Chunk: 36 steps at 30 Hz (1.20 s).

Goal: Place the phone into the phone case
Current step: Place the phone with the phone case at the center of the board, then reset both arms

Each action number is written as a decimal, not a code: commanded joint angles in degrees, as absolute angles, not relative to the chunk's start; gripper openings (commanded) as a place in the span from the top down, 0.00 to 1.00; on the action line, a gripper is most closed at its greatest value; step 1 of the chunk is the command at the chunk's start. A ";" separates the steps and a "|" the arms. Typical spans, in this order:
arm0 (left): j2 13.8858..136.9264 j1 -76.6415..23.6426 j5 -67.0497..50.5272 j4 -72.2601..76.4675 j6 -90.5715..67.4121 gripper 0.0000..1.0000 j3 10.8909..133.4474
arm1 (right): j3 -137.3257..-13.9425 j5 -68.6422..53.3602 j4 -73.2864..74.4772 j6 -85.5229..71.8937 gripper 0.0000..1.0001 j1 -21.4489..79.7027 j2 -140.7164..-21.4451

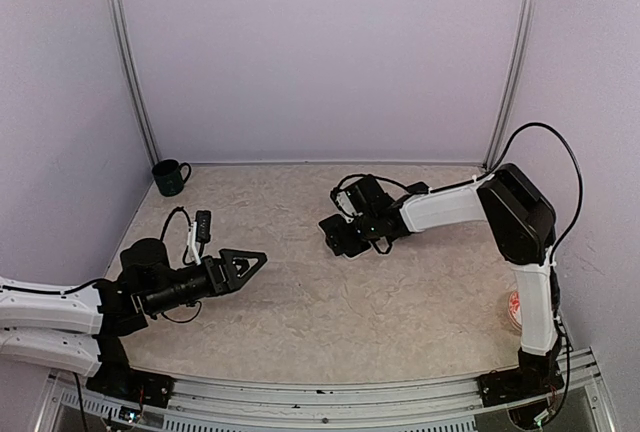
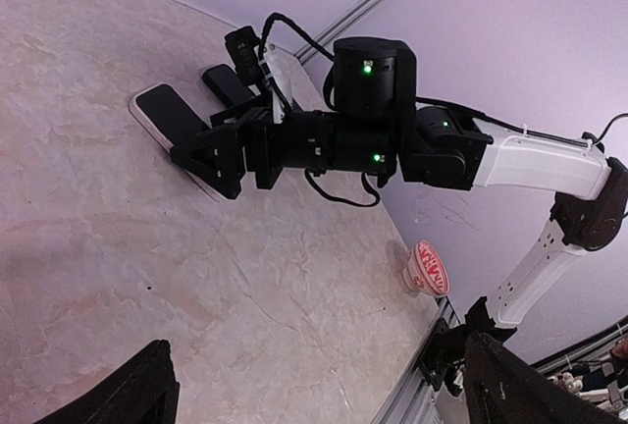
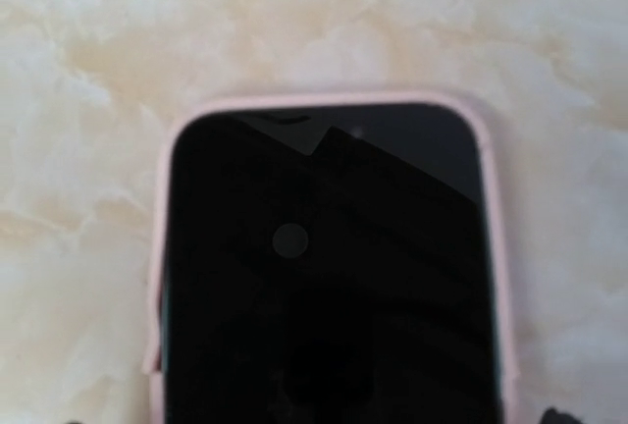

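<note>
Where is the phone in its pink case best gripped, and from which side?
Probably across its two long edges, coming straight down from above: the phone lies flat, screen up, in the pink case, so only those thin sides offer opposing faces.

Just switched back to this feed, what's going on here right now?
The right gripper hangs open low over the phone, which lies screen-up on the table with the pink case wrapped around the end in view. Whether it is seated all round, the views don't show. The left gripper hovers open off to the side, holding nothing.

No text, label or number is readable.
</note>
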<state>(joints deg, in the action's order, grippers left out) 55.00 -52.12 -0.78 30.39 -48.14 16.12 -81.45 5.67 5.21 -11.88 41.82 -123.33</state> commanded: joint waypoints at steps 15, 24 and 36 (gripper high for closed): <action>51.65 -50.25 14.05 11.41 -40.39 0.01 25.54 | -59.55 11.21 0.19 -10.24 0.00 41.21 -93.65; 52.83 -47.79 24.83 0.22 -35.42 0.01 34.39 | -46.46 9.13 0.13 -12.62 0.01 36.13 -70.45; 49.68 -30.55 17.32 -0.48 -33.59 0.01 30.44 | -33.41 13.82 8.79 -15.32 0.01 29.27 -41.02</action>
<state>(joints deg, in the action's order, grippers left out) 50.24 -33.32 20.53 -0.19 -34.37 31.94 -36.34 10.26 3.60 -14.11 30.00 -44.86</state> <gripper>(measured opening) 0.988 0.994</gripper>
